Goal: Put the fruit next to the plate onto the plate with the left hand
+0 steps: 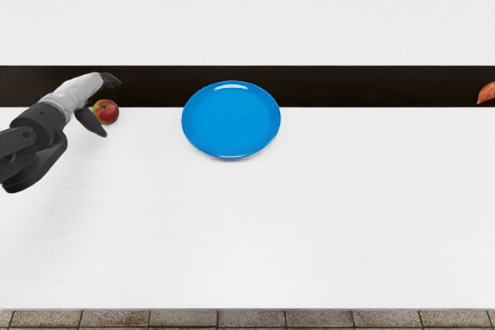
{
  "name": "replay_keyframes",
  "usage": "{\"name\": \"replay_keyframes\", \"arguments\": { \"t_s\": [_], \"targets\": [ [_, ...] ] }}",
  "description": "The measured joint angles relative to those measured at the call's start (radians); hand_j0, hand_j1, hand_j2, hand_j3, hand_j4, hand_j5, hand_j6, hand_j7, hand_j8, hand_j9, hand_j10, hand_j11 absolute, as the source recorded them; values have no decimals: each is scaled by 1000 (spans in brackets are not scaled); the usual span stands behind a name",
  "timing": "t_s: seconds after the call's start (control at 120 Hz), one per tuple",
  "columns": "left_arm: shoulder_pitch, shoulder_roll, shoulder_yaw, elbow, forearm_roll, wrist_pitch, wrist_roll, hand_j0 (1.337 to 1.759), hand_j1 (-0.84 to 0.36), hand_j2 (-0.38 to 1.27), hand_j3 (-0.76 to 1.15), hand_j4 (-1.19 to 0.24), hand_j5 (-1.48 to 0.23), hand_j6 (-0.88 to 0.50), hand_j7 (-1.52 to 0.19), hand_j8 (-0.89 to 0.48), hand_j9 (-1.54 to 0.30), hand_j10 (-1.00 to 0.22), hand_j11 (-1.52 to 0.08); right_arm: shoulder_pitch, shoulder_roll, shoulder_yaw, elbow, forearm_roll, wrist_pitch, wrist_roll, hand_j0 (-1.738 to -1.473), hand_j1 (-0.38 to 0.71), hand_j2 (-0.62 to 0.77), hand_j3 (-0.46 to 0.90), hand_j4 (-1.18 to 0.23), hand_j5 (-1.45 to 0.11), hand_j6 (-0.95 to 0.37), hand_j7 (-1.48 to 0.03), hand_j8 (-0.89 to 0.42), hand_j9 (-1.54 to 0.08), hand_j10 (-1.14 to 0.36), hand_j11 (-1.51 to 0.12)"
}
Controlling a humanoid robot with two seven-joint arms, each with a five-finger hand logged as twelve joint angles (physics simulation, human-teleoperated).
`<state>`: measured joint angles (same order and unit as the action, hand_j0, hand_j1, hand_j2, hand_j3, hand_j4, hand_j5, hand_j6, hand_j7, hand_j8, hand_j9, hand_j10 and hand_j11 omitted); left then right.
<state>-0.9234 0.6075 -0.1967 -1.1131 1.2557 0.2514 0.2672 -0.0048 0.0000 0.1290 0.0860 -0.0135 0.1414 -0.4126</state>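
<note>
A small red apple lies on the white table, left of the blue plate and near the table's back edge. My left hand comes in from the left edge and brackets the apple: dark fingers reach above and behind it, the thumb sits below and in front. The fingers are spread and do not close on the fruit. The plate carries nothing. The right arm is out of view.
A dark gap runs across between the near table and the far white surface. An orange-red object shows partly at the right edge. A tiled floor strip shows along the bottom.
</note>
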Motion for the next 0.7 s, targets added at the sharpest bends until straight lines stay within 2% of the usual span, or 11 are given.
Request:
{"name": "replay_keyframes", "arguments": {
  "t_s": [0.258, 0.45, 0.7],
  "targets": [
    [-9, -20, 2, 53, -1, -11, -3, 1658, -8, 65, 0, -304, -391, -306, -391, -305, -390, -304, -390, 0, 0, 0, 0, 0, 0, 0, -1658, -349, 0, 0, 0, 0, 0, 0, 0, 0, 0, 0],
    [-14, -20, 1, 60, -3, -69, -3, 1658, -82, 77, 0, -366, -471, -367, -471, -366, -470, -365, -470, 0, 0, 0, 0, 0, -1, 0, -1658, -349, 0, 0, 0, 0, 0, 0, 0, 0, 0, 0],
    [-21, -17, 1, 65, -3, -78, -3, 1658, -117, 83, 0, -395, -510, -396, -509, -396, -509, -395, -509, 0, 0, 0, 0, 0, -2, 0, -1658, -349, 0, 0, 0, 0, 0, 0, 0, 0, 0, 0]
  ]
}}
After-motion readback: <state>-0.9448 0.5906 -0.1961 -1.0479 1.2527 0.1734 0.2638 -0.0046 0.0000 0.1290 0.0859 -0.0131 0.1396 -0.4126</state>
